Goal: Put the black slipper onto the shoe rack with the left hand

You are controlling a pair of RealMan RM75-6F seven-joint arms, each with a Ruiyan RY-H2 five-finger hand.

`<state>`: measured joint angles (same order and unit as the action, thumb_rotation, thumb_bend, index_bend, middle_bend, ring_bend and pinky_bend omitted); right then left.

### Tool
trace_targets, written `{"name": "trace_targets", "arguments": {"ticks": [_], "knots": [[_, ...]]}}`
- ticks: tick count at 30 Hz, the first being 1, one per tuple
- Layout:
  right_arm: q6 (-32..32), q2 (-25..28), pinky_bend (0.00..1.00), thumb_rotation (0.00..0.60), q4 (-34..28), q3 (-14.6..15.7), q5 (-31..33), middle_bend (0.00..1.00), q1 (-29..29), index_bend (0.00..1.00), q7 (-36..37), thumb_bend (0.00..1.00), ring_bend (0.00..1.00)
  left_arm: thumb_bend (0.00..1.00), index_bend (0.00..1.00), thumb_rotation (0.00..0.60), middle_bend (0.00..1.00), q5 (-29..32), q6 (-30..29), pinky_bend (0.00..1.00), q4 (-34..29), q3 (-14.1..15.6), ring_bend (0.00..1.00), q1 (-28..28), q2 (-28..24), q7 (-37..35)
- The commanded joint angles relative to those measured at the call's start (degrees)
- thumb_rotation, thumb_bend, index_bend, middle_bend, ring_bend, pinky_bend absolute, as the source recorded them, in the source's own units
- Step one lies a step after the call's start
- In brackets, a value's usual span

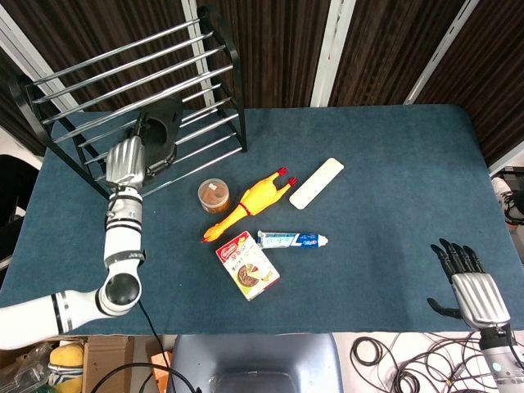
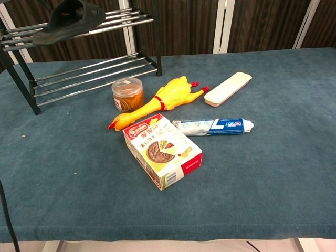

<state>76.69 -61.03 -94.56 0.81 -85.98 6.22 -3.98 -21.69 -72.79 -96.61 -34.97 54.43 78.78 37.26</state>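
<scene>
Black slipper (image 2: 69, 20) lies on the upper rails of the shoe rack (image 1: 205, 65) at the tabletop's far left corner, its matte rubber sole resting on chromed rods. Left hand (image 1: 127, 160), metallic silver, hovers just beside the slipper in the head view; whether its fingers touch the slipper cannot be told, nor how far open they are. Right hand (image 1: 473, 287) sits at the near right corner, dark fingers apart, holding nothing.

lab: robot arm (image 1: 123, 237), loose cables (image 1: 393, 356), cloth-covered table (image 1: 393, 205).
</scene>
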Motion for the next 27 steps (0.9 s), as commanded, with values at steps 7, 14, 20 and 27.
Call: {"name": "trace_targets", "arguments": {"ticks": [7, 14, 20, 27], "knots": [[-0.6, -0.3, 0.0, 0.6, -0.2, 0.3, 0.0, 0.0, 0.2, 0.0, -0.9, 0.12, 0.0, 0.64, 0.29, 0.269, 0.45, -19.6, -0.6, 0.36, -1.8, 12.0, 0.34, -1.3, 0.3, -0.5], [-0.7, -0.2, 0.0, 0.6, -0.2, 0.2, 0.1, 0.0, 0.2, 0.0, -0.6, 0.12, 0.0, 0.9, 0.33, 0.536, 0.43, -30.9, 3.4, 0.57, 12.1, 14.5, 0.45, 2.4, 7.4, -6.3], [-0.9, 0.2, 0.0, 0.6, -0.1, 0.1, 0.3, 0.0, 0.3, 0.0, 0.2, 0.12, 0.0, 0.97, 0.33, 0.572, 0.34, -33.1, 7.1, 0.9, 21.4, 14.9, 0.71, 6.3, 10.7, -3.8], [-1.4, 0.4, 0.0, 0.6, 0.0, 0.2, 0.5, 0.0, 0.4, 0.0, 0.5, 0.12, 0.0, 1.0, 0.35, 0.318, 0.42, -32.2, 10.0, 1.0, 29.1, 15.1, 0.82, 10.4, 11.7, 4.9]]}}
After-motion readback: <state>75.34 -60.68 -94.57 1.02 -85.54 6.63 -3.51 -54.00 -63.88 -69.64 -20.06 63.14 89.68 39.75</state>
